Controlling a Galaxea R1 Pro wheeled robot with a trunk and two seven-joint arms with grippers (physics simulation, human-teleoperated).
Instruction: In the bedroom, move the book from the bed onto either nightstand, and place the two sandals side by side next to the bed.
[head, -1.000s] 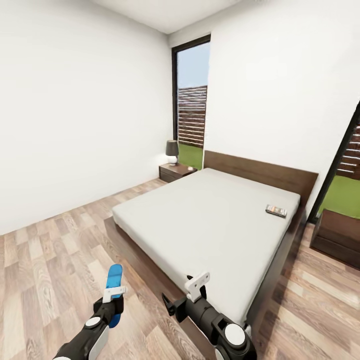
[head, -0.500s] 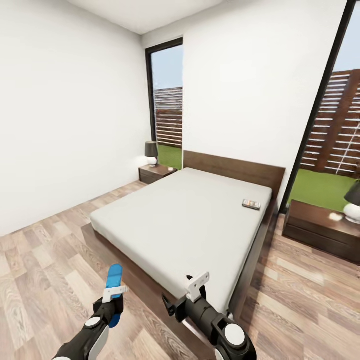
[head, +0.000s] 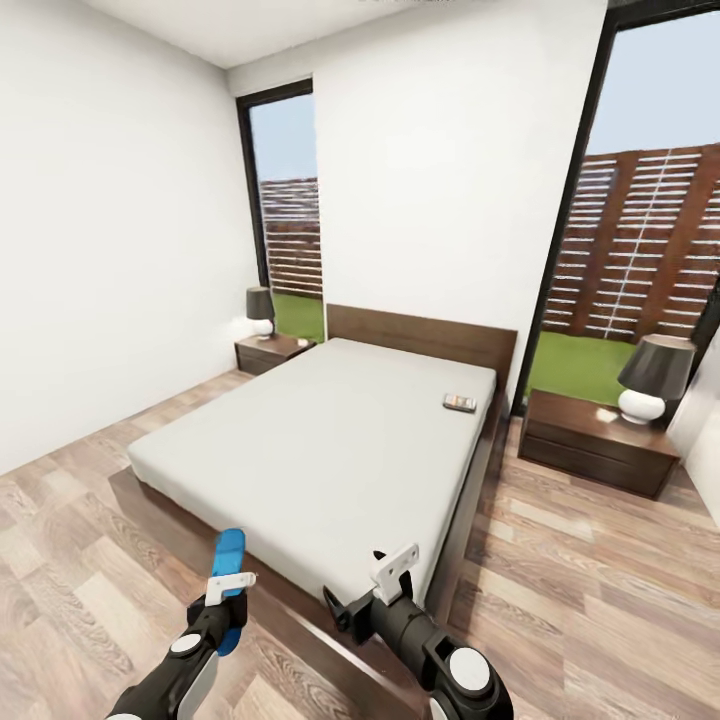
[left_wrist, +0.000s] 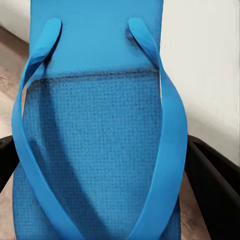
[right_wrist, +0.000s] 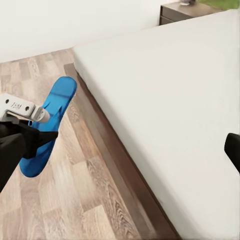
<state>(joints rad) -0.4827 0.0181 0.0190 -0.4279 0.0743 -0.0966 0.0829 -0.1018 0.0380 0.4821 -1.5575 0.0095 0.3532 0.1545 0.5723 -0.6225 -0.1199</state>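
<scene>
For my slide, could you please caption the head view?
Left gripper carrying a blue sandal toward the bed, book waiting.

Book (head: 460, 402): pale cover, flat on the grey bed (head: 320, 440), far right. Blue sandal (head: 227, 580): held upright, near left. Brown nightstand (head: 595, 440): right of bed.

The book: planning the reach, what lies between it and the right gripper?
Bare grey mattress of the bed, in the head view, between the book and right gripper.
</scene>
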